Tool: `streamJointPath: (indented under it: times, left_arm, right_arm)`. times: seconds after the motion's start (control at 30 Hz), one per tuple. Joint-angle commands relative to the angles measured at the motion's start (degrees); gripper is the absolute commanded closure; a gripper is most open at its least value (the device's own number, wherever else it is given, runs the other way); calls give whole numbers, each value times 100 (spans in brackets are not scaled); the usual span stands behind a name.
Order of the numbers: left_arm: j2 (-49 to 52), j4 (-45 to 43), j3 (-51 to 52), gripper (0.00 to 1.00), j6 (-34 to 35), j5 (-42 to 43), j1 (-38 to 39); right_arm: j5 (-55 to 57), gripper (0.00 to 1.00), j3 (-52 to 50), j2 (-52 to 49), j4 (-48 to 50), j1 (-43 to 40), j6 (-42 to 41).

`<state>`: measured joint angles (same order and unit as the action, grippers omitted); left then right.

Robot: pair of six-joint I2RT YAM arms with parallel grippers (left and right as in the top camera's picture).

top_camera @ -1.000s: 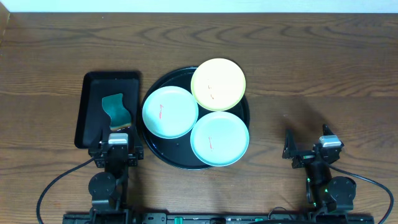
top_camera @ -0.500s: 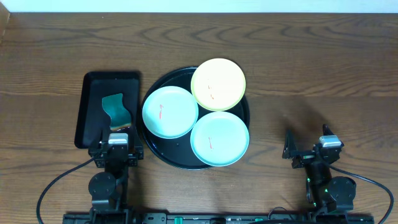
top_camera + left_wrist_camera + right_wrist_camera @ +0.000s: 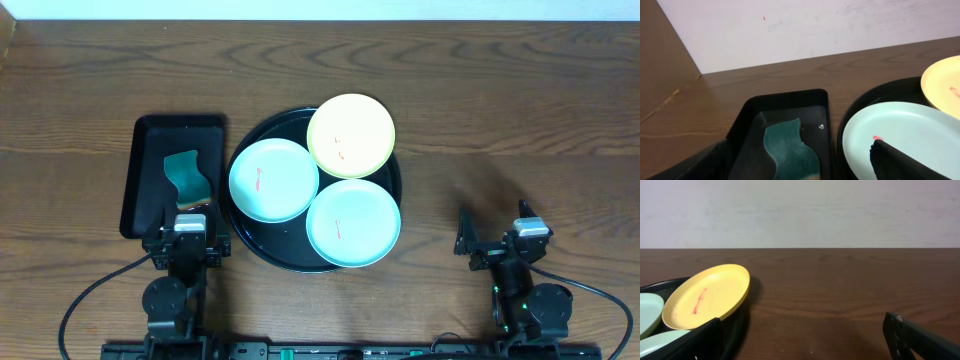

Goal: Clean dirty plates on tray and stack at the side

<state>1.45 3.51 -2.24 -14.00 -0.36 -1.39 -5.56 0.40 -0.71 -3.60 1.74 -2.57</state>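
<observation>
Three plates lie on the round black tray (image 3: 268,236): a pale yellow plate (image 3: 350,135) at the back, a turquoise plate (image 3: 273,179) on the left and a second turquoise plate (image 3: 353,222) at the front right. Each has a small red smear. My left gripper (image 3: 187,240) is open and empty at the table's front, just left of the tray. My right gripper (image 3: 493,240) is open and empty at the front right, apart from the tray. In the left wrist view the gripper (image 3: 800,167) faces the rectangular black tray with the green sponge. In the right wrist view the gripper (image 3: 805,342) sees the yellow plate (image 3: 705,297).
A rectangular black tray (image 3: 150,135) stands left of the round tray and holds a dark green sponge (image 3: 186,175), which also shows in the left wrist view (image 3: 790,150). Bare wooden table (image 3: 500,120) lies right of the round tray. A white wall runs along the far edge.
</observation>
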Motion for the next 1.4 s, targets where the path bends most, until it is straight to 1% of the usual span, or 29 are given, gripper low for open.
streamJointPath:
  times: [0.0, 0.7, 0.87, 0.97, 1.03, 1.13, 1.27, 1.37]
  left_arm:
    - [28, 59, 201, 12, -98, -28, 9]
    - [28, -17, 160, 12, -81, -26, 9]
    - [31, -15, -26, 12, 109, -28, 9]
    - [72, -9, -129, 11, 450, -26, 9]
    - [177, 4, -243, 12, 682, -26, 9]
    - [457, 7, -485, 11, 748, -26, 7]
    - [1080, 103, -1003, 12, 787, -24, 9]
    - [1694, 391, -1591, 12, 881, -4, 9]
  right_arm:
    - [-28, 1, -9, 7, -22, 61, -76]
    - [-155, 1, 13, 7, 26, 59, -83]
    - [-459, 1, 247, -24, -382, 59, -83]
    - [-439, 1, 452, -157, -573, 59, -79]
    - [-435, 1, 638, -363, -621, 59, -79]
    - [-365, 1, 986, -837, -605, 57, -39]
    - [-367, 1, 1768, -1812, -608, 55, 262]
    - [-376, 1, 2444, -2608, -634, 57, 267]
